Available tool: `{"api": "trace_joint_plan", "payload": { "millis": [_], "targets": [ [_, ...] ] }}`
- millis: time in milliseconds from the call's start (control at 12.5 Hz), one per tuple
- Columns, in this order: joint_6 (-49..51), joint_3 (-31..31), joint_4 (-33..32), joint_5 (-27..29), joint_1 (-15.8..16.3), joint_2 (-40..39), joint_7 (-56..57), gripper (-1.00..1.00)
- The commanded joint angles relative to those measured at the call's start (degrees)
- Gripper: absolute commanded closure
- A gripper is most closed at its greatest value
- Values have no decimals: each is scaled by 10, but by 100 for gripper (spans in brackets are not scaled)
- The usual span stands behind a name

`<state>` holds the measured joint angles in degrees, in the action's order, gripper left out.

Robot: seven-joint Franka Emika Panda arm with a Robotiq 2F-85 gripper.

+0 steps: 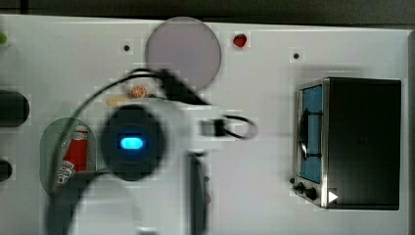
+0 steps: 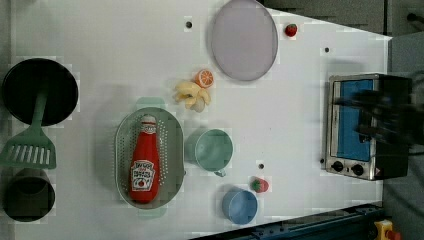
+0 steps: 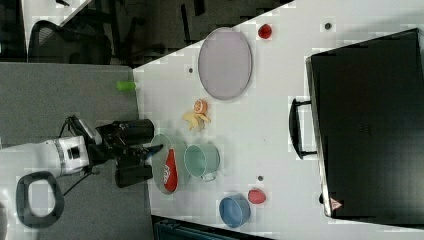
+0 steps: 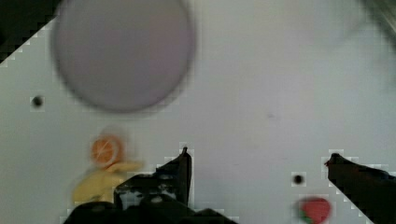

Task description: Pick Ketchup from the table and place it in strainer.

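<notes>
My end effector (image 4: 257, 161) was wide open with nothing in it, hanging above bare counter (image 4: 280, 70) near the grey plate (image 4: 122, 53). The ketchup (image 2: 144, 162) was lying flat inside the strainer (image 2: 172, 150), cap toward the plate, next to the green mug (image 2: 214, 150). Job looked basically done to me, nothing left but backing off.

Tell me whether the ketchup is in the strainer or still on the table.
In. The ketchup lies on its side inside the strainer, cap toward the left view's top, label up.
</notes>
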<state>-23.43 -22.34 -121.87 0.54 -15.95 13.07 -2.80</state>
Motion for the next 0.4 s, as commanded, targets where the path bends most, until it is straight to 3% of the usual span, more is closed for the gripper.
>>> {"api": "trace_joint_plan", "payload": {
  "millis": [80,400],
  "targets": [
    [79,42,53,6,0,35,48,-100],
    [152,95,76,39,-1,40,74,-100]
  ]
}}
